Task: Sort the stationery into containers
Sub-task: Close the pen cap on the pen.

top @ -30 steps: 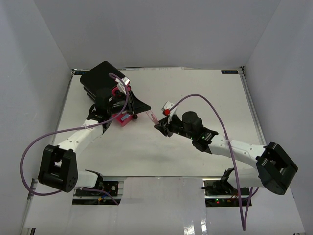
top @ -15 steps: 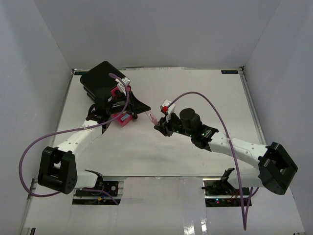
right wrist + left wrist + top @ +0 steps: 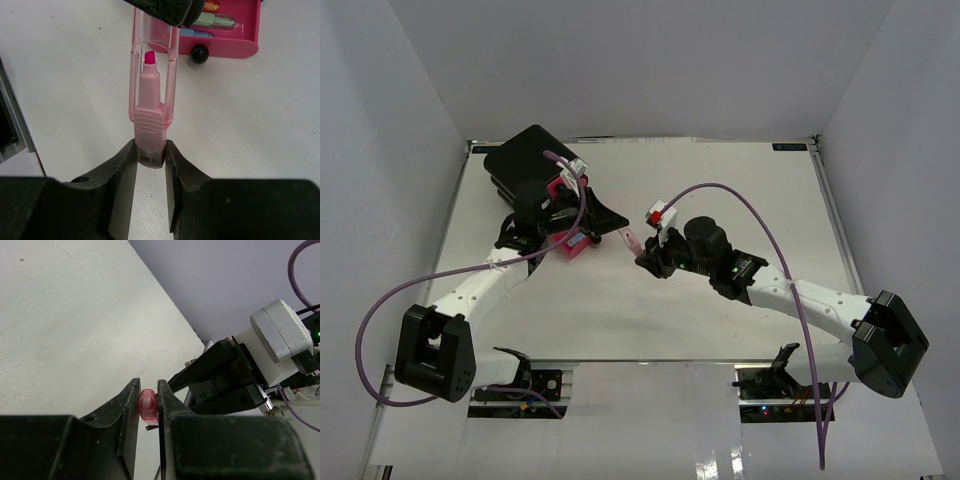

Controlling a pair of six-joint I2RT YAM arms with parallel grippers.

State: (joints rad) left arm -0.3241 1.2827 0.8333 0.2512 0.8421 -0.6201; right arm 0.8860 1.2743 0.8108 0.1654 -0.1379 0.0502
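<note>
A pink highlighter (image 3: 150, 125) with a clear pink cap (image 3: 150, 45) is held between both grippers, well above the table. My right gripper (image 3: 151, 150) is shut on its barcoded rear end. My left gripper (image 3: 148, 389) is shut on the tip of the cap (image 3: 148, 404); its fingers (image 3: 167, 10) show at the top of the right wrist view. In the top view the highlighter (image 3: 632, 240) spans from the left gripper (image 3: 620, 233) to the right gripper (image 3: 646, 257). The black drawer box (image 3: 525, 160) stands far left, with one pink drawer (image 3: 235, 46) pulled open.
The open drawer holds green, blue and orange pens (image 3: 217, 21) and has a black round knob (image 3: 200, 53). The right gripper's body (image 3: 225, 380) fills the left wrist view's right side. Purple cables (image 3: 740, 205) loop above both arms.
The right arm's forearm and wrist have shifted slightly left and farther. Both grippers stay shut on the highlighter, which has hardly moved.
</note>
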